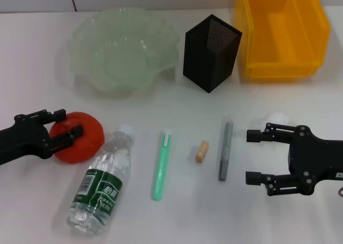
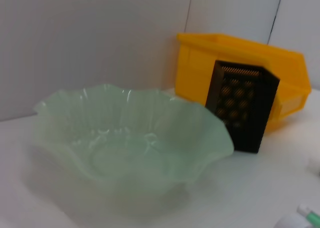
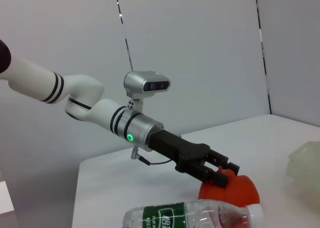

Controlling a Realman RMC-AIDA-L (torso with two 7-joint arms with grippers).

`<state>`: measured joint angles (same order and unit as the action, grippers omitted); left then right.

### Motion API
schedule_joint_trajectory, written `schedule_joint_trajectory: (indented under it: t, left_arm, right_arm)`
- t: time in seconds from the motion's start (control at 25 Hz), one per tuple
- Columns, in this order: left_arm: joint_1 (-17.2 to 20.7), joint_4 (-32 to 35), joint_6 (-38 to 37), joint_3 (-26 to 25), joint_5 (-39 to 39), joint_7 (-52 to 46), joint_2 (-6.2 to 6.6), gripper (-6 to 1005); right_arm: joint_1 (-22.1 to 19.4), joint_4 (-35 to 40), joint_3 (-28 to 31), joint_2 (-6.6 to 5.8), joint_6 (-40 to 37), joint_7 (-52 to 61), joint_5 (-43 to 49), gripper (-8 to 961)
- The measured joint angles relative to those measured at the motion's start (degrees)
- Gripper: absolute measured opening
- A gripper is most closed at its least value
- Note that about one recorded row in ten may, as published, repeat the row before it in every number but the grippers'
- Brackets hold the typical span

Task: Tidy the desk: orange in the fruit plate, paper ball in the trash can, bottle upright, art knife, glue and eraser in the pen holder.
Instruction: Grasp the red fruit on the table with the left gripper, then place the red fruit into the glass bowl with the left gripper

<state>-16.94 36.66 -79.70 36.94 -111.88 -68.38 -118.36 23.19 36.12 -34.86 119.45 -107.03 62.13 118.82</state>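
Left gripper (image 1: 67,124) closing around the orange (image 1: 79,138) on the worktop (image 1: 161,217), beside the toppled bottle (image 1: 102,184), with the fruit plate (image 1: 124,50) lying straight ahead of it, farther from the robot; right gripper (image 1: 253,156) wide open, holding nothing, well apart.
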Motion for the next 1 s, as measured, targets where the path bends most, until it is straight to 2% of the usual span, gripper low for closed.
schedule_joint_trajectory:
  t: [0.2,0.4,0.6,0.76,0.8,0.84,0.88,0.92,1.0]
  left_arm:
    - [-0.38,0.15,-0.24,0.62,-1.18,-0.2,-0.11,584]
    - [-0.49,1.32,-1.18,0.85,-1.11,-1.54,-0.14,355]
    - [-0.97,3.76,-2.61,0.92,-1.03,-3.31,-0.14,205]
    - [-1.04,6.09,-4.81,0.88,0.14,-4.26,-0.19,167]
    - [-1.03,9.47,-8.15,0.99,4.56,-5.39,-0.28,157]
    - [-1.03,9.47,-8.15,0.99,4.56,-5.39,-0.28,151]
    - [-2.09,11.01,-9.08,1.14,11.31,-6.36,-0.28,144]
    - [-3.7,10.32,-7.52,1.17,13.49,-6.65,-0.27,138]
    - [-3.7,10.32,-7.52,1.17,13.49,-6.65,-0.27,126]
  right_arm:
    - [-0.13,0.0,0.15,-0.05,-0.01,0.0,0.0,823]
    - [-0.41,0.0,0.36,-0.07,-0.01,0.0,0.0,822]
    - [-0.45,0.0,0.35,-0.09,-0.01,0.0,-0.16,821]
    - [-0.52,0.0,0.39,-0.1,-0.06,0.01,-0.31,821]
    - [-0.52,0.0,0.42,-0.1,-0.08,0.0,-0.34,820]
    - [-0.52,0.0,0.42,-0.1,-0.09,0.01,-0.36,820]
    - [-0.52,0.0,0.42,-0.09,-0.1,0.01,-0.36,820]
    - [-0.52,0.0,0.42,-0.09,-0.1,0.0,-0.37,820]
    - [-0.52,0.0,0.42,-0.09,-0.09,0.01,-0.39,820]
